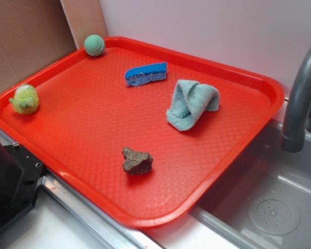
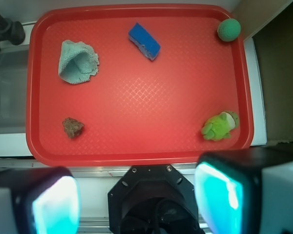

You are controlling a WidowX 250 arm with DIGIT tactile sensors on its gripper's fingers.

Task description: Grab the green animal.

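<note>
claw [image 2: 136, 204]: fingers apart, empty, well short of tray [image 2: 136, 156]
green animal [image 2: 219, 126]: soft, light plush (near tray edge); pinch mid-body

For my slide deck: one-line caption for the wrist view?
Open gripper above a red tray holding the green animal, ball, sponge, cloth and rock.

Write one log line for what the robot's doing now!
phase: pre-approach | target: green animal, tray corner | gripper: jaws open, empty, above tray edge
</note>
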